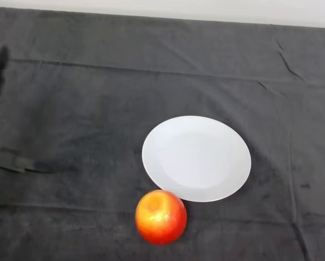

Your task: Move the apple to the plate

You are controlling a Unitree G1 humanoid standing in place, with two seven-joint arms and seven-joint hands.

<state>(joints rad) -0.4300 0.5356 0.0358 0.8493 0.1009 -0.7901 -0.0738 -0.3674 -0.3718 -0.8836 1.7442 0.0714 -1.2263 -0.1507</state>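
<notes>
At the far left edge I see two dark patches, one high and one lower down; I cannot tell what they are. From there toward the middle the cloth lies flat and open, a broad stretch with only a faint fold line running across it near the back and another near the front.

The apple (160, 216) comes next, red and orange, sitting on the cloth close to the front edge of my view. It is not on the plate (197, 157). It rests just beside the plate's near-left rim, and from this angle I cannot tell whether the two touch.

The plate is white and round, lying flat a little right of centre, and only its own white surface shows inside the rim.

To the right of the plate there is more open cloth, marked by a few creases toward the back right corner. Along the back, the cloth ends at a pale strip (206, 10).
</notes>
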